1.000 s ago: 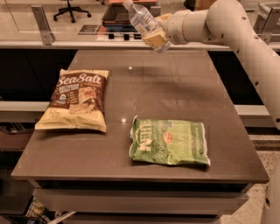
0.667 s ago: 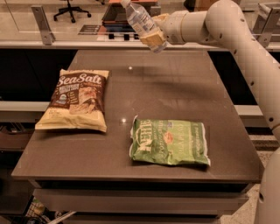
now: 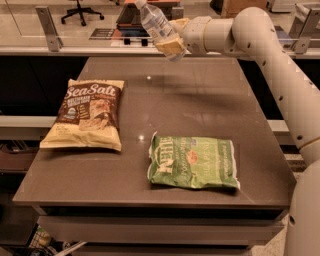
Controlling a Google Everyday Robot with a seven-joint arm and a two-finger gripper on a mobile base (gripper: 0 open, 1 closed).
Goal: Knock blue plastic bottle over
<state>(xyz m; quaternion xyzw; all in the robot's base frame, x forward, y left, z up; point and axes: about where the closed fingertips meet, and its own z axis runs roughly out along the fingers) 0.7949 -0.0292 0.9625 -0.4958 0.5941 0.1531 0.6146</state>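
The pincer (image 3: 171, 45) grasps the tilted blue plastic bottle (image 3: 154, 21), seemingly above the table (image 3: 210, 100).

This looks like an office workspace: a wheeled desk chair (image 3: 80, 10) stands on pale flooring beyond a rail with metal brackets (image 3: 47, 27). Over the far edge of the grey table (image 3: 210, 100), the gripper (image 3: 170, 46) clasps the blue plastic bottle (image 3: 154, 21).

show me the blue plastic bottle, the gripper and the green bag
blue plastic bottle (image 3: 156, 24): camera view, on its label
gripper (image 3: 172, 37): camera view, midway between its fingertips, shut on the bottle above the far edge of the table (image 3: 200, 95)
green bag (image 3: 192, 162): camera view, middle of its front
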